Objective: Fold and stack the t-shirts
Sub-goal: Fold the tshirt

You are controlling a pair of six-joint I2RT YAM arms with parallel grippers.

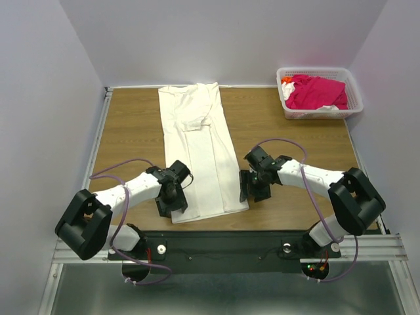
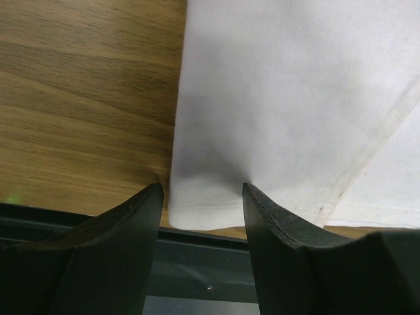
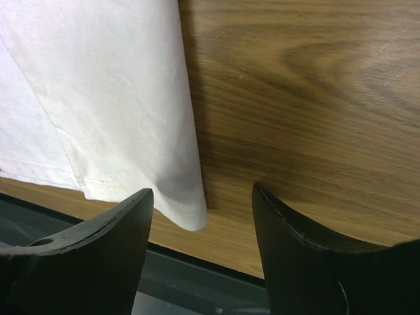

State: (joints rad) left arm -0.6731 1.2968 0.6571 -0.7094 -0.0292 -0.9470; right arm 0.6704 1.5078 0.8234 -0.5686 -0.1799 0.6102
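I see the off-white t-shirt [image 1: 197, 147] lying as a long strip on the tabletop [image 1: 128, 128], its near hem corners between the spread fingers of the left tool [image 2: 200, 190] and the right tool [image 3: 203, 193], unpinched.

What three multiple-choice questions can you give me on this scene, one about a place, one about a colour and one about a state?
1. Where is the magenta-pink t-shirt?
A. in the white lattice basket
B. on the floor
C. hanging on the wall

2. What colour is the long folded t-shirt on the table?
A. blue
B. off-white
C. black

3. How do the right gripper's jaws stand?
A. shut on the basket rim
B. shut on pink cloth
C. apart, at the long folded t-shirt's near corner

Answers: A, pink cloth lies in the basket at the far right. B, it reads off-white against the brown wood. C, the right wrist view shows them wide apart around the corner.
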